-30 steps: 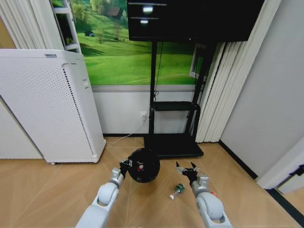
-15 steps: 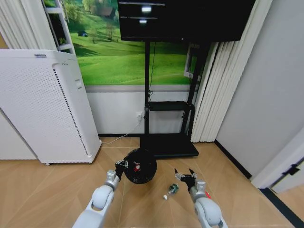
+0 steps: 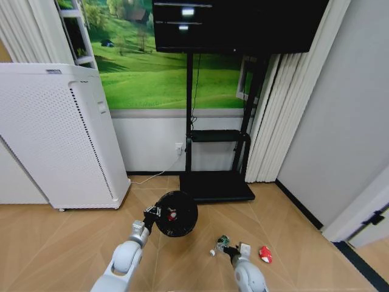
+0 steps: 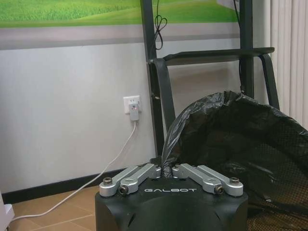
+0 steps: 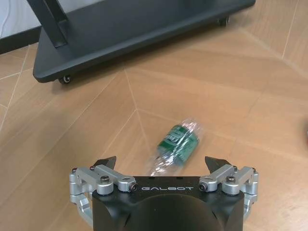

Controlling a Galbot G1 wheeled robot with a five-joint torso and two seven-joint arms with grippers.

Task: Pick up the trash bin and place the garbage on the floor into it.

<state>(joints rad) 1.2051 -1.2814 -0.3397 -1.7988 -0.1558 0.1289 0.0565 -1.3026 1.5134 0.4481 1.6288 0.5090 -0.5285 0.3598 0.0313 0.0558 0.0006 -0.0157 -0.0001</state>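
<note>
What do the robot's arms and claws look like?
Both arms are smooth, rounded silver-grey. The left gripper and right gripper each have a black body with white GALBOT lettering, silver metal links with dark bolts, and black pointed tips on the right one.

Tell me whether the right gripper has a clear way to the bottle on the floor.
Probably yes: the right gripper is open just above the bottle, which lies on bare floor with nothing between them.

The wooden floor (image 3: 55,243) is carrying a small green-labelled bottle (image 3: 221,243) lying on its side, with a red scrap (image 3: 265,254) lying near it toward the grey wall. A black wheeled stand base (image 3: 216,188) is sitting by the back wall, a tall white perforated appliance (image 3: 58,140) is standing to its left, and a white cable (image 3: 149,177) is trailing between them.
</note>
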